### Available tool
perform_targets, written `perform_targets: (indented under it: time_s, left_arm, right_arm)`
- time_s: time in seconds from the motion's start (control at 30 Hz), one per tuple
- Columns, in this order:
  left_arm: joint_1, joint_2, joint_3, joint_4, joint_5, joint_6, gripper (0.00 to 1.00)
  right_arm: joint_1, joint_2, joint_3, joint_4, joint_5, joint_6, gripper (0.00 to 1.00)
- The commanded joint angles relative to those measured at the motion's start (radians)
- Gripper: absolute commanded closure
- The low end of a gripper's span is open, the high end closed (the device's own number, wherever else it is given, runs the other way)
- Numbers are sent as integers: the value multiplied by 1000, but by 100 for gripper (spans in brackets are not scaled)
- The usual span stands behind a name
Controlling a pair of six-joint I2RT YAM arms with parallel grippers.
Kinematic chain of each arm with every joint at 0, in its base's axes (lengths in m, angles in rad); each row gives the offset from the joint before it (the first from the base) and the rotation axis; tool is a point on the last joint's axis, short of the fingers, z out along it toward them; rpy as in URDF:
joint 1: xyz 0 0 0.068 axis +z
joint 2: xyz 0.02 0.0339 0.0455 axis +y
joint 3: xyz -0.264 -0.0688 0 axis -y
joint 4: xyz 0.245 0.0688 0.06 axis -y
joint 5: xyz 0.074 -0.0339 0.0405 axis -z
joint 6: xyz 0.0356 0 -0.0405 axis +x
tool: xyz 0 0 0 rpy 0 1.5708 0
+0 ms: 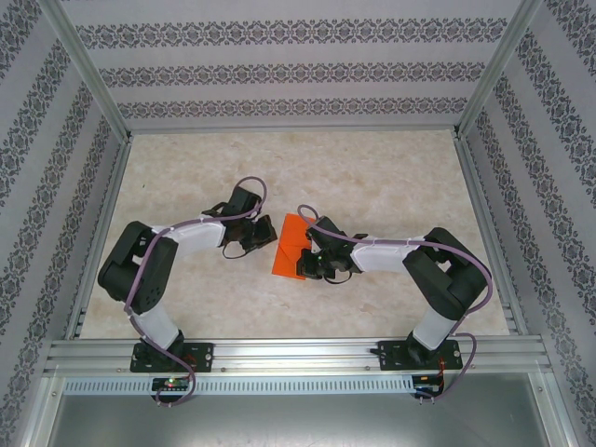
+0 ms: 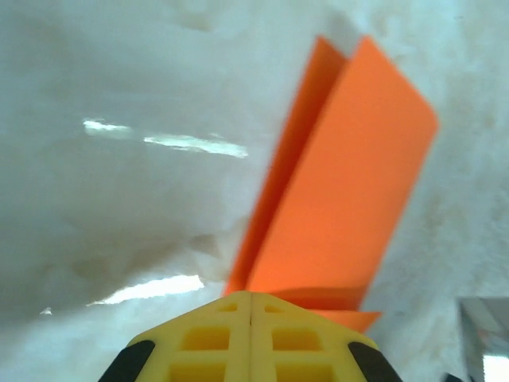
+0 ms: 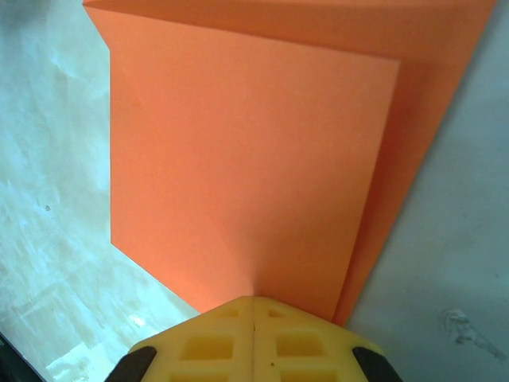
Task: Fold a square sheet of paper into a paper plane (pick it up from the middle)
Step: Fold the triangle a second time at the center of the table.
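Paper [image 3: 254, 159] in left hand [image 2: 251, 296], right hand [image 3: 254, 301]

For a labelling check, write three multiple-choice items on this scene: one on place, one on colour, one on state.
1. Where is the thin bright orange paper sheet?
A. between the left pincer and right pincer
B. far left corner
C. on the near rail
2. The pincers' fingertips are:
A. yellow
B. blue
C. red
3. The sheet is:
A. flat, unfolded
B. folded, layers overlapping
C. a crumpled ball
Key: 1A, the top view shows it between them; 2A, both wrist views show yellow; 3B, the right wrist view shows stacked layers.
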Motion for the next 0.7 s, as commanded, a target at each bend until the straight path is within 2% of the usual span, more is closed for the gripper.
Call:
perform_targets:
  time_s: [0.0, 0.13, 0.33, 0.53, 0.67]
  left_arm:
    - [-11, -39, 13, 48, 66, 22, 96]
    - [-42, 2, 31, 84, 128, 23, 96]
    - [-62, 96, 43, 110, 148, 30, 97]
    - [-62, 173, 56, 23, 52, 83, 99]
    - [-61, 192, 38, 26, 42, 98, 99]
  right_arm:
    - [19, 47, -13, -109, 35, -21, 100]
    - [20, 47, -11, -109, 36, -23, 100]
    - [20, 50, -8, -104, 33, -25, 100]
    - [16, 14, 0, -65, -1, -27, 98]
    - [9, -35, 33, -48, -41, -33, 95]
